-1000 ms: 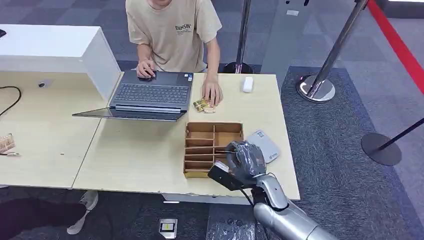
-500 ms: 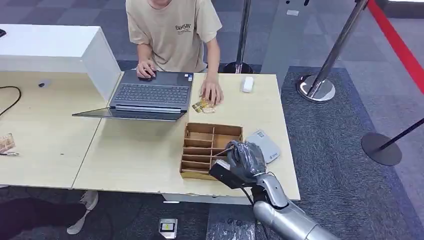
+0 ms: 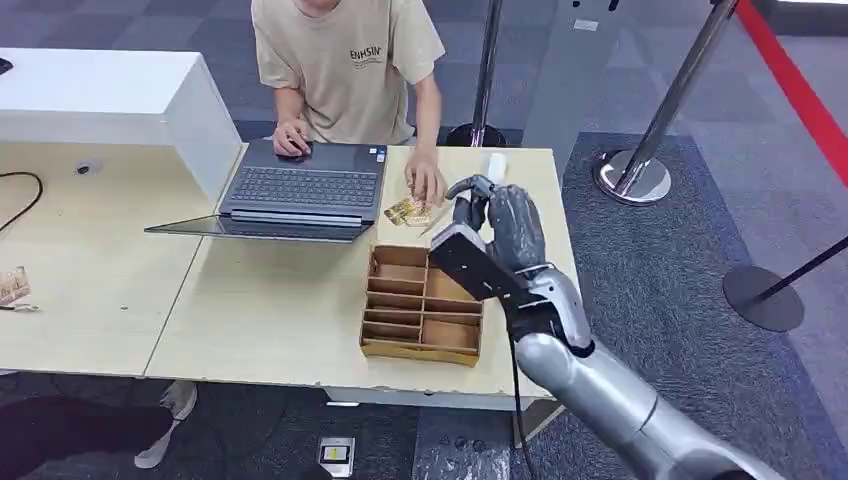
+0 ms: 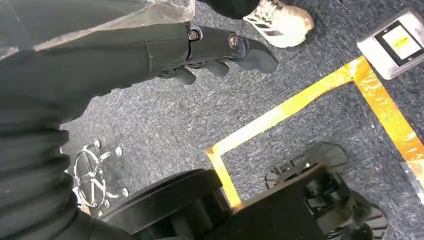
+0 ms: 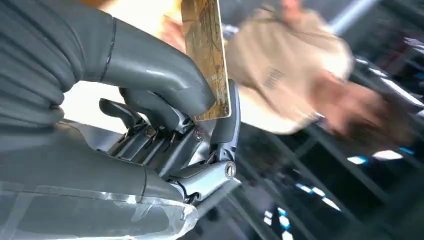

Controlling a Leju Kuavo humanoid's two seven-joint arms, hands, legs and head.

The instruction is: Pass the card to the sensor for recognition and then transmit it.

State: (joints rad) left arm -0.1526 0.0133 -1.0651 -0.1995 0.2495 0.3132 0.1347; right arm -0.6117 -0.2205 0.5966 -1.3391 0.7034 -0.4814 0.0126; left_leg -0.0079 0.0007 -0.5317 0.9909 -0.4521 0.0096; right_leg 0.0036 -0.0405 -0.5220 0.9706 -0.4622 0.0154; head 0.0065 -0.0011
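Card (image 5: 206, 60) pinched between thumb and fingers of the right hand (image 3: 500, 235), seen from the head raised above the desk (image 3: 270, 320) just past the wooden organizer (image 3: 422, 305), close to the person's hand (image 3: 425, 185); sensor hidden, so recognition cannot be judged, with handover apparently the step left. From the left wrist: left hand (image 4: 215, 50) hanging over carpet, fingers curled, holding nothing. From the right wrist: gold card upright, clamped at its lower edge.

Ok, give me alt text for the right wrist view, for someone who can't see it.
Close-up of the robot's right hand pinching a gold patterned card between its thick grey thumb and darker fingers, the card standing upright above the hand. Behind it, blurred, is a person in a beige T-shirt.
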